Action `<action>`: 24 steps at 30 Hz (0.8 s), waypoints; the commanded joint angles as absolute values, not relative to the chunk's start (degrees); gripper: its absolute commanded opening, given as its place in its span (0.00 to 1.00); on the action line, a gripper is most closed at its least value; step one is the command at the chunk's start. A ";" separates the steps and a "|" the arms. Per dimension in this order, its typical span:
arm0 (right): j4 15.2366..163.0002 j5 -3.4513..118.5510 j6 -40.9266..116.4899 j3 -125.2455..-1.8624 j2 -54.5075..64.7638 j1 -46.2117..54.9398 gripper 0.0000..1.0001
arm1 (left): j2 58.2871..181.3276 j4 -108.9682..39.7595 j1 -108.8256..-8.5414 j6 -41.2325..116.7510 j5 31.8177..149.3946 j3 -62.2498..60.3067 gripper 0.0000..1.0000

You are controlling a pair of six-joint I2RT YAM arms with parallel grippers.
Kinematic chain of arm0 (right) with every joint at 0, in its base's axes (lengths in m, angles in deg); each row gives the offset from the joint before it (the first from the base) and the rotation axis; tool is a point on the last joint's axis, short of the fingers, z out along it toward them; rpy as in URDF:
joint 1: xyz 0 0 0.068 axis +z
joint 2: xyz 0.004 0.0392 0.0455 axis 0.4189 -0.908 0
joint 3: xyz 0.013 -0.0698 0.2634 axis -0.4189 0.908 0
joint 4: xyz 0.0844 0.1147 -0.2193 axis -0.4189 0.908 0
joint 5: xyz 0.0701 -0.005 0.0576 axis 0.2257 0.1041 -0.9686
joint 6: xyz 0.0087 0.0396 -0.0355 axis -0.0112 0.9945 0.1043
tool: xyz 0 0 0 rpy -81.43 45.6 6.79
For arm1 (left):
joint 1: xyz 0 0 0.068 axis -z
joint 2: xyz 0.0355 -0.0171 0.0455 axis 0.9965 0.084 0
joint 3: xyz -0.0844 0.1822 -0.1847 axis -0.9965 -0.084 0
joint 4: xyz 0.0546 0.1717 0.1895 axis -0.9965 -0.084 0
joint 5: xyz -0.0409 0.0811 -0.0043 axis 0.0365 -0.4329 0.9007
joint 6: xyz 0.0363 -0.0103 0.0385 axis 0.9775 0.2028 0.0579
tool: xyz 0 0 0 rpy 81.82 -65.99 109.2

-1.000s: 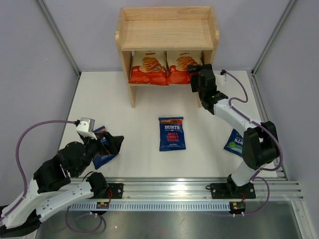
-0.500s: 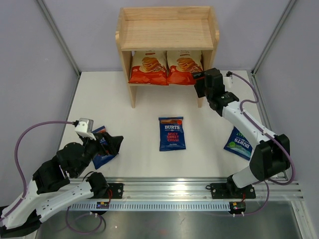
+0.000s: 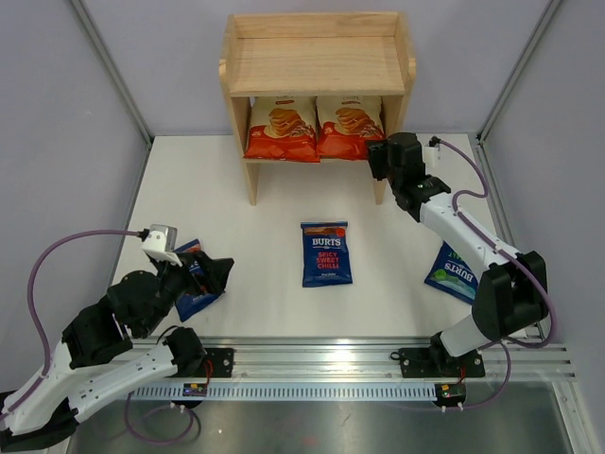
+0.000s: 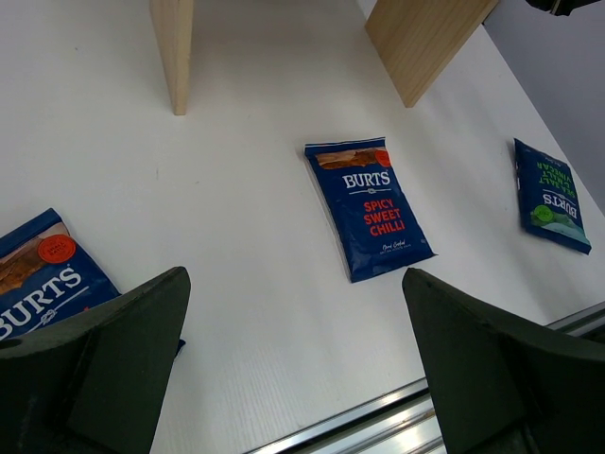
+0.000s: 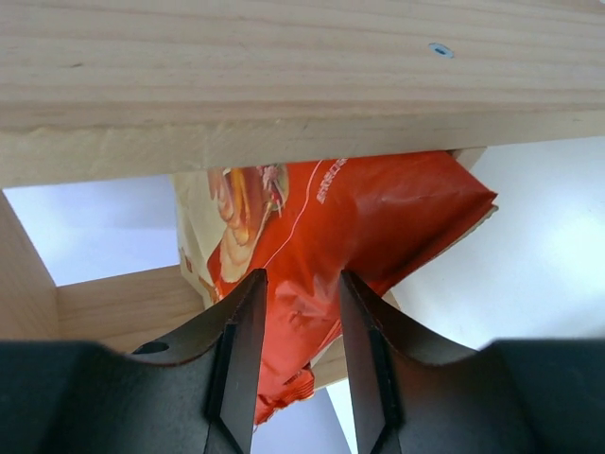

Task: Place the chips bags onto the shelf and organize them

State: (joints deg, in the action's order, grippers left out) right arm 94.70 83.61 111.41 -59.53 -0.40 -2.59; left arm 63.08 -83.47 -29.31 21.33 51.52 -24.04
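Note:
The wooden shelf (image 3: 317, 61) stands at the back, with two Cassava Chips bags (image 3: 281, 128) (image 3: 348, 125) upright on its lower tier. My right gripper (image 3: 376, 159) is by the shelf's right panel, its jaws a little apart and empty. The right Cassava bag (image 5: 359, 222) shows just beyond the right gripper (image 5: 302, 350), under the shelf board (image 5: 284, 85). A red-labelled Burts bag (image 3: 326, 253) lies flat mid-table. Another red-labelled one (image 3: 196, 284) lies under my left gripper (image 3: 213, 274), which is wide open (image 4: 293, 359). The green-labelled Burts bag (image 3: 454, 272) lies at the right.
The shelf's top tier (image 3: 312, 38) holds nothing. Its side panels (image 4: 173, 52) (image 4: 425, 43) reach the table. A metal rail (image 3: 378, 359) runs along the near edge. Grey walls enclose the table on the left, right and back.
My right gripper has drawn back a little from the right Cassava bag, towards the shelf's right panel. The bag stays on the lower tier. The left arm has not moved.

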 commanded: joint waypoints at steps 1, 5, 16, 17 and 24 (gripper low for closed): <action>92.39 84.44 111.91 -61.75 -1.51 -3.32 0.45 | 63.99 -82.24 -28.93 21.39 50.53 -24.19 0.99; 87.14 80.86 107.27 -59.20 2.09 -3.32 0.51 | 67.94 -81.62 -28.93 21.04 52.11 -23.75 0.99; 92.92 69.51 83.63 -52.19 16.76 -3.67 0.80 | 86.21 -65.02 -29.19 10.59 62.66 -28.66 0.99; 92.74 66.63 82.22 -48.08 20.78 -3.58 0.84 | 88.15 -62.05 -29.54 10.06 64.14 -29.02 0.99; 100.91 58.70 72.11 -35.39 41.10 -3.58 0.99 | 105.91 -44.29 -41.39 9.09 82.48 -31.66 0.99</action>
State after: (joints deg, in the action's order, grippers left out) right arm 96.47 64.31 79.50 -37.48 35.01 -3.42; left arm 102.05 -57.72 -36.87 10.77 71.01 -30.97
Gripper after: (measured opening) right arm 0.991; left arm 0.988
